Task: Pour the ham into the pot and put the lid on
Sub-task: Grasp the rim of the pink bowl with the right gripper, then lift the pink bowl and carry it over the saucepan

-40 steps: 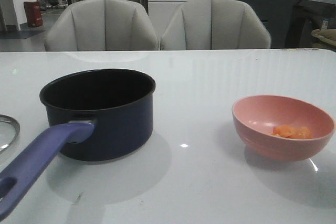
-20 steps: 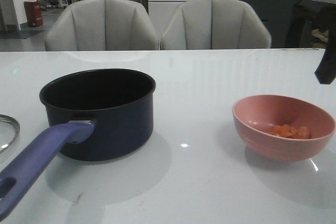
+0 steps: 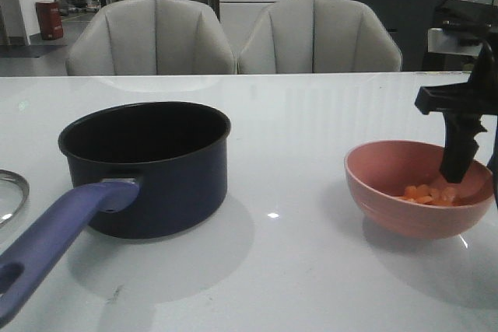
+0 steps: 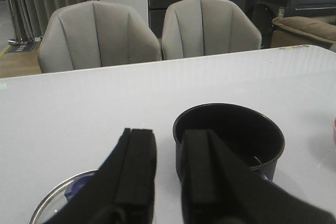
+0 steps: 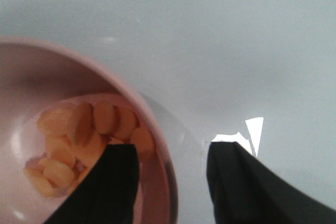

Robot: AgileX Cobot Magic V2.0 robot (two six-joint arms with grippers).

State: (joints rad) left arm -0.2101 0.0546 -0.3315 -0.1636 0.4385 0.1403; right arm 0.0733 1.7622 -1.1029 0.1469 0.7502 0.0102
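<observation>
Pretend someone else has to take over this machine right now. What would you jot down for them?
Right gripper: open, straddling the pink bowl's rim, one finger inside by the ham, one outside. Nothing gripped yet.
Left gripper: open, empty, hanging above the table between lid and pot.
Pot: empty, on the left side, handle pointing toward the robot.
Lid: flat on the table, at the left edge of the front view.
Done: nothing poured.
Left: grip bowl, tip ham into pot, cover with lid.
</observation>
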